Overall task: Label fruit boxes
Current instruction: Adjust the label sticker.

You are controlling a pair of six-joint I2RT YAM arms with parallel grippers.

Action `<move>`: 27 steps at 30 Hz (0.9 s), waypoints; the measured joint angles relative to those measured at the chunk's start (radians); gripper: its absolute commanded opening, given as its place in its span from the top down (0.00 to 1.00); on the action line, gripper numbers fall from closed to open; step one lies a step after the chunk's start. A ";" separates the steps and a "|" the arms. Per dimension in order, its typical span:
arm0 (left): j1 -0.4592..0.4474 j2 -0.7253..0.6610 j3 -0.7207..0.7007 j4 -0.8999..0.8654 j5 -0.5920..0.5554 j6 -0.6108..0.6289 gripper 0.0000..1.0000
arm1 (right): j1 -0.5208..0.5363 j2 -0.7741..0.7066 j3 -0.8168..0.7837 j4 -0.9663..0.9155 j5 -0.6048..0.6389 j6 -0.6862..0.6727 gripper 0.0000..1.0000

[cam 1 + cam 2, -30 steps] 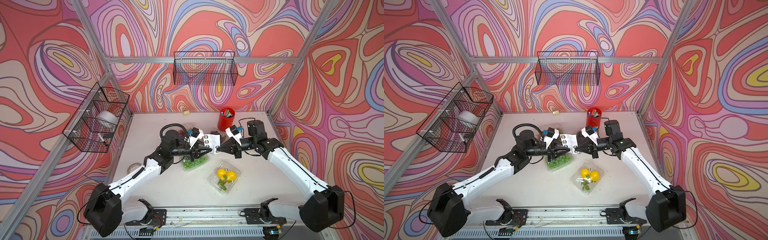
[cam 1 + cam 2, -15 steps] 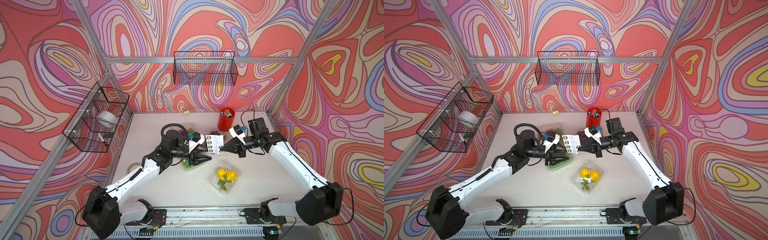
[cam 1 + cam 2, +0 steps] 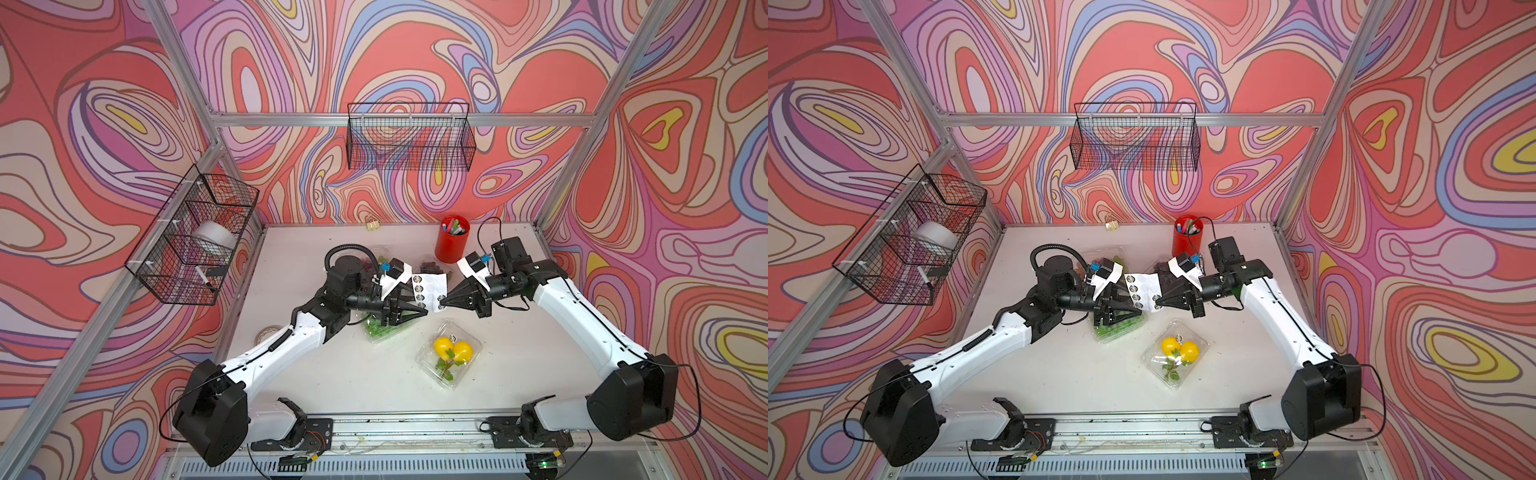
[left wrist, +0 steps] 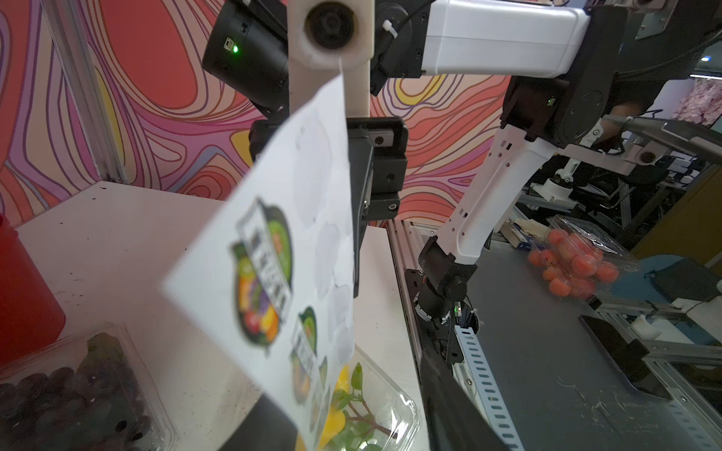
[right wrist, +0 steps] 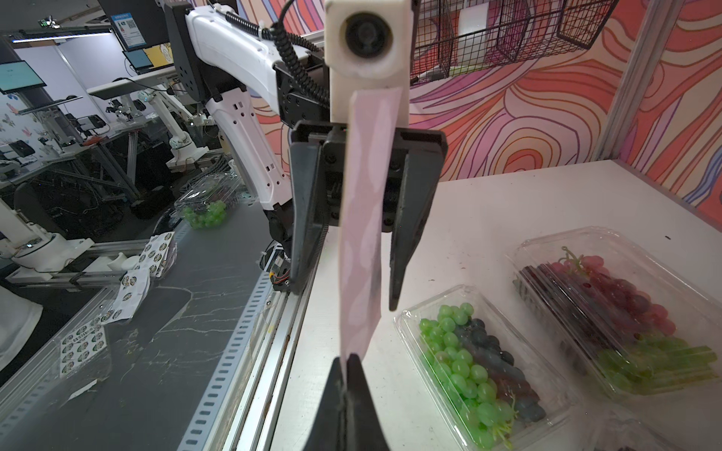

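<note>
White sticker sheet (image 3: 430, 291) hung in the air between the two arms, over the middle of the counter (image 3: 332, 374), printed round labels along one side and peeled blanks on the rest. We saw the right gripper (image 3: 443, 300) pinched together on a lower corner of that sheet; in the right wrist view its tips (image 5: 347, 363) met on the paper edge. The left gripper (image 3: 413, 316) faced it from the other side with jaws apart, one finger on each side of the hanging sheet in the right wrist view, not clamped on anything; whether a finger touched the paper we could not tell. All four fruit boxes sat on the counter, lids down. The green-and-dark grape box (image 3: 382, 332) lay right under the left gripper. The lemon box (image 3: 451, 355) lay nearer the front edge, apart from both arms, two yellow lemons and green leaves inside. The red-green grape box (image 3: 376, 257) was behind the left wrist, partly hidden. The dark purple grape box (image 3: 430, 266) was behind the sheet, just beside the red pen cup (image 3: 452, 245).
</note>
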 measured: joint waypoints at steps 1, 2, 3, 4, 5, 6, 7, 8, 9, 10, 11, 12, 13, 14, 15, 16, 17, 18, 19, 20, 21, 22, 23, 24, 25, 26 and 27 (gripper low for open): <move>0.000 0.010 0.000 0.022 0.002 -0.014 0.53 | 0.000 0.002 0.000 -0.002 0.000 -0.001 1.00; 0.000 0.020 0.000 0.041 0.006 -0.026 0.54 | 0.000 0.003 0.000 -0.003 0.000 -0.002 1.00; 0.000 0.027 0.000 0.051 0.007 -0.035 0.56 | 0.000 0.004 0.001 -0.003 0.000 -0.003 1.00; 0.000 0.035 0.000 0.063 0.010 -0.043 0.57 | 0.000 0.005 0.001 -0.003 0.000 -0.004 1.00; 0.000 0.040 0.000 0.071 0.012 -0.049 0.59 | 0.000 0.006 0.001 -0.003 0.000 -0.004 1.00; 0.000 0.043 0.000 0.076 0.014 -0.055 0.60 | 0.000 0.007 0.001 -0.003 0.000 -0.004 1.00; 0.000 0.044 0.000 0.079 0.017 -0.056 0.62 | 0.000 0.007 0.001 -0.003 0.000 -0.004 1.00; 0.000 0.044 0.000 0.084 0.018 -0.058 0.63 | 0.000 0.008 0.002 -0.003 0.000 -0.005 1.00; 0.000 0.044 0.001 0.088 0.021 -0.058 0.64 | 0.000 0.008 0.002 -0.003 0.000 -0.005 1.00; -0.001 0.045 0.003 0.092 0.023 -0.058 0.65 | 0.000 0.009 0.002 -0.003 0.000 -0.005 1.00; -0.002 0.048 0.007 0.094 0.025 -0.058 0.66 | 0.000 0.010 0.002 -0.003 0.000 -0.005 1.00; -0.002 0.051 0.011 0.097 0.025 -0.059 0.67 | 0.000 0.010 0.002 -0.003 0.000 -0.005 1.00; -0.004 0.057 0.019 0.100 0.025 -0.060 0.69 | 0.000 0.010 0.002 -0.003 0.000 -0.005 1.00; -0.006 0.063 0.024 0.105 0.025 -0.063 0.72 | 0.000 0.011 0.003 -0.003 0.000 -0.005 1.00; -0.007 0.067 0.027 0.109 0.026 -0.066 0.73 | 0.000 0.011 0.003 -0.003 0.000 -0.005 1.00; -0.007 0.071 0.029 0.117 0.027 -0.067 0.75 | 0.000 0.011 0.004 -0.003 0.000 -0.006 1.00; -0.007 0.075 0.030 0.123 0.027 -0.071 0.79 | 0.000 0.011 0.004 -0.003 0.000 -0.006 1.00; -0.008 0.077 0.030 0.126 0.027 -0.074 0.81 | 0.000 0.011 0.004 -0.003 0.000 -0.006 1.00; -0.008 0.078 0.030 0.129 0.027 -0.078 0.83 | 0.000 0.011 0.004 -0.003 0.000 -0.007 1.00; -0.010 0.079 0.030 0.135 0.027 -0.082 0.85 | 0.000 0.011 0.004 -0.003 0.000 -0.007 1.00; -0.010 0.080 0.030 0.140 0.027 -0.084 0.85 | 0.000 0.011 0.004 -0.003 0.000 -0.007 1.00; -0.010 0.081 0.030 0.145 0.027 -0.086 0.86 | 0.000 0.011 0.004 -0.004 0.000 -0.007 1.00; -0.010 0.081 0.030 0.148 0.027 -0.089 0.86 | 0.000 0.011 0.004 -0.004 0.000 -0.007 1.00; -0.011 0.081 0.030 0.150 0.027 -0.092 0.86 | 0.000 0.011 0.004 -0.004 0.000 -0.007 1.00; -0.012 0.081 0.030 0.152 0.027 -0.092 0.86 | 0.000 0.011 0.004 -0.004 0.000 -0.008 1.00; -0.013 0.081 0.030 0.153 0.027 -0.093 0.86 | 0.000 0.011 0.004 -0.005 0.000 -0.008 1.00; -0.013 0.081 0.030 0.153 0.027 -0.093 0.87 | 0.000 0.011 0.004 -0.005 0.000 -0.008 1.00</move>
